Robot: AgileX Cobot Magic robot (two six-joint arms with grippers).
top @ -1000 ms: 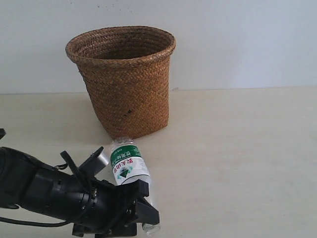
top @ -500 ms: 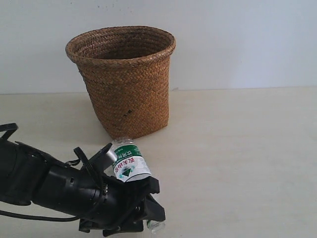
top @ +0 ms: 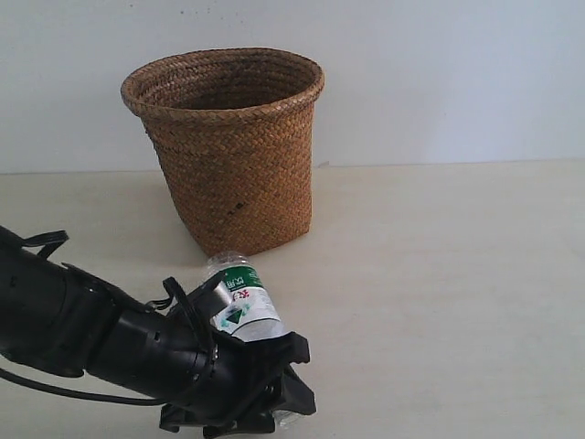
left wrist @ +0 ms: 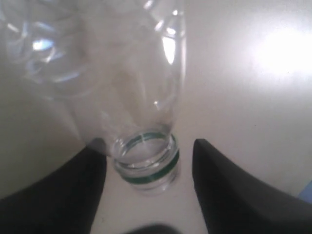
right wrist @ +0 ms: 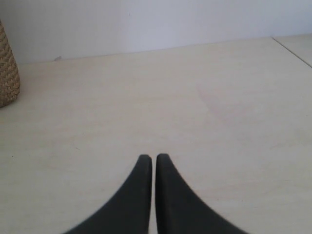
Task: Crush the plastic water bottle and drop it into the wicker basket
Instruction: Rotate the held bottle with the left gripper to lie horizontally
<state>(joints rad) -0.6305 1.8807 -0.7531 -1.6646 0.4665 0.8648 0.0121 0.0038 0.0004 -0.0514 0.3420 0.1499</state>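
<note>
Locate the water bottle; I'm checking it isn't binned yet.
Exterior view, lower left: the plastic water bottle lies on the table before the wicker basket, neck inside the open left gripper.

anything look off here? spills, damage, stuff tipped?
Only the plastic water bottle: it lies on its side in front of the upright wicker basket, with no cap visible on its neck. The left claw is open around the neck. No spill or damage shows.

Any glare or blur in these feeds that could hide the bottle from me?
Left wrist view: a bright glare patch on the pale table; the small clear plastic water bottle looks soft and washed out, its green neck ring clearer. Exterior view: even light, label distinct. Right wrist view: even, no glare.
</note>
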